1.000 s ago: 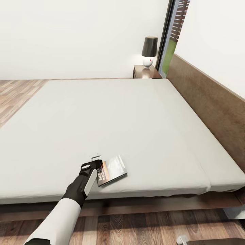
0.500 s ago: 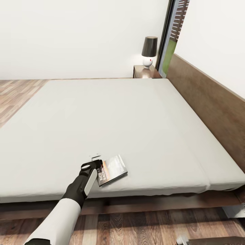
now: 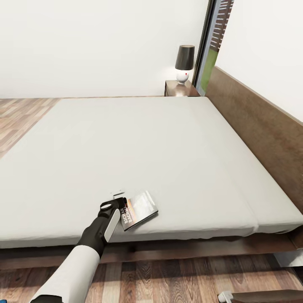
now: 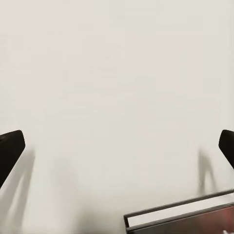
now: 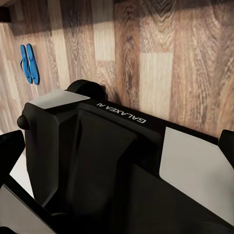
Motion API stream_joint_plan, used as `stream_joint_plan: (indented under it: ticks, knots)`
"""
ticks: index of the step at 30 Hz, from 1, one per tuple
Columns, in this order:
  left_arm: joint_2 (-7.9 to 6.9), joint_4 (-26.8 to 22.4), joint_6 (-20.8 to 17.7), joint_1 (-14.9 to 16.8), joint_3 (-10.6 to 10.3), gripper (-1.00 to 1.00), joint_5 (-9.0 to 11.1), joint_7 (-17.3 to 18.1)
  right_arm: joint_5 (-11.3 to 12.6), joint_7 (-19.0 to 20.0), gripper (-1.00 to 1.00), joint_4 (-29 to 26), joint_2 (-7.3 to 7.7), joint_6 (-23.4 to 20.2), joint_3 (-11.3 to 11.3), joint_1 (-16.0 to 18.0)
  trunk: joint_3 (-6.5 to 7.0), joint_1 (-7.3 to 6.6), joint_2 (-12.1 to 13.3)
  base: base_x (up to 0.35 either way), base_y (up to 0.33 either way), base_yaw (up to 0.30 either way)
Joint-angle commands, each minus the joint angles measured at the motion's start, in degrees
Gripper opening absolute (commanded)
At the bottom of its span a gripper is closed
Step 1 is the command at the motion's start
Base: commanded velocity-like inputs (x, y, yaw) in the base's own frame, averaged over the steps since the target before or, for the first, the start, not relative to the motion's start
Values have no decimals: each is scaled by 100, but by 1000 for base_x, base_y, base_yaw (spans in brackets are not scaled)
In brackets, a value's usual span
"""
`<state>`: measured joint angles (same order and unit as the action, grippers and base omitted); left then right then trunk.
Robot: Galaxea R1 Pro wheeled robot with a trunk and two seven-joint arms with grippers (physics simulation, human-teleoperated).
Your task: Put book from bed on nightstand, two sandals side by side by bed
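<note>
The left gripper (image 3: 120, 201) hangs with fingers spread wide over the off-white mattress, just beside the book (image 3: 139, 209) lying near the bed's (image 3: 176, 143) front edge. The right gripper's (image 5: 117, 146) fingers stand apart above the wood-plank floor (image 5: 156, 58), the two sandals (image 5: 29, 63) side by side there. A lamp (image 3: 184, 63) tops the far nightstand (image 3: 179, 89).

A small table lamp (image 3: 184, 64) with a black shade and a round white base stands far back, beside a tall window (image 3: 211, 46) with a dark frame. Through the glass you can see some green and a bit of red-brown brick. Plain white walls (image 3: 97, 46) go all around the room. The floor (image 3: 19, 120) is made of brown wood planks, some lighter and some darker. You can see it at the far left, and again along the near edge. The same wood planks (image 5: 161, 53) show in the right wrist view.
</note>
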<state>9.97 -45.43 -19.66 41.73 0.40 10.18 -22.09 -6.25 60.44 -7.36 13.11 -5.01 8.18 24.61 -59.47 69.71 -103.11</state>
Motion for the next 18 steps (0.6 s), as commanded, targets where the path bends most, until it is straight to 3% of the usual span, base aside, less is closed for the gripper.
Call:
stream_joint_plan:
  ticks: [1,7,18]
  knots:
    - [3,-9,-20,1,4,100,45,-26,-52,26,100,-11,-1,-53,52,0,-4,-1,-2,-7,0,0]
    - [3,-9,-20,1,4,100,45,-27,-52,23,100,-10,-1,-55,52,0,-4,-1,-2,-170,0,0]
    - [3,-9,-20,1,4,100,45,-27,-52,25,100,-11,-1,-53,52,0,-4,-1,-2,-16,0,0]
